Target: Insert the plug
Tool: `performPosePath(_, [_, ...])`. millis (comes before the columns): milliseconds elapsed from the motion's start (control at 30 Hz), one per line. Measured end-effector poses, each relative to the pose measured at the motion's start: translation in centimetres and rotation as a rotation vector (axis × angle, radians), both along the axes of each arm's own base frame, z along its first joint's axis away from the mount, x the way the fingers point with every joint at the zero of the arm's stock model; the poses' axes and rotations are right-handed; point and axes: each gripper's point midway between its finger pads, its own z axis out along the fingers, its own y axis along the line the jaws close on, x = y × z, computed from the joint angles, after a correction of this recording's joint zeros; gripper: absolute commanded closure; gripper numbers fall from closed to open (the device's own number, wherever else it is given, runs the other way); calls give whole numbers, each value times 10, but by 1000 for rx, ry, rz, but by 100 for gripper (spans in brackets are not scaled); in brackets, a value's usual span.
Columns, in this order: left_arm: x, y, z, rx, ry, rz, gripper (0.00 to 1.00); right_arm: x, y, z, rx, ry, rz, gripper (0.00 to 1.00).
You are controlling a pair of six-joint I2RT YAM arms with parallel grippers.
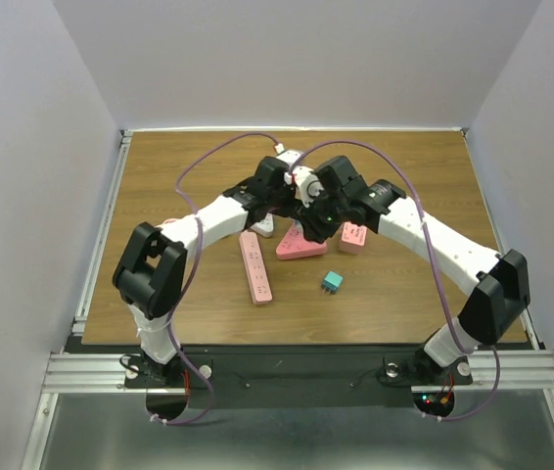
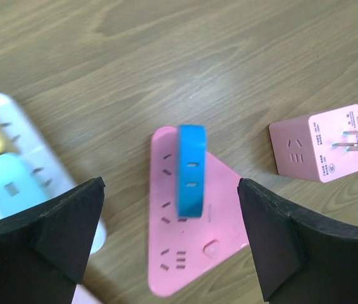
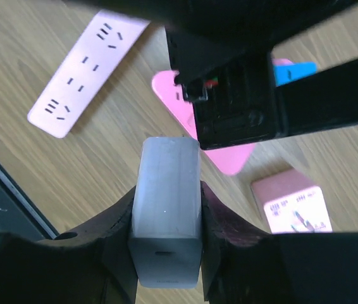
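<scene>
Plug: grey block adapter, clamped across its sides by the right gripper, both fingers tight on it. Its long axis runs along the fingers, pointing away from the wrist camera. The end face toward the camera shows one small slot. Prongs not seen, presumably on the far end. Target, by judgement, is the pink triangular strip at table centre, ahead of and below the plug's far end. The right wrist view shows only its edges, because the left arm's black body sits between. Left gripper hovers over the same strip, fingers spread wide and holding nothing. A blue plug stands upright in the strip. The sockets along the strip's left edge look free in the left wrist view. The two arms meet over the strip, but the plug is in the right gripper, so the insertion falls to it. The coming move likely needs the plug's far end lined up over a free socket and pushed along its long axis. Risk: crowding from the left gripper. A pink cube adapter lies just right of the strip, apart from it.
</scene>
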Motion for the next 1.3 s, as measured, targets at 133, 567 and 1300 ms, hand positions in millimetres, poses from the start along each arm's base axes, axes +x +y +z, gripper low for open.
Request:
performPosePath(133, [8,37,30,-68,-11,98,1,1,13,-14,-10,41,41,99])
performPosePath(567, [25,132,47,-116,-4,331,1,0,27,-70,-170,149,114,100])
performPosePath(1300, [20,163,44,-75,8,373,1,19,41,-85,-293,165,130,100])
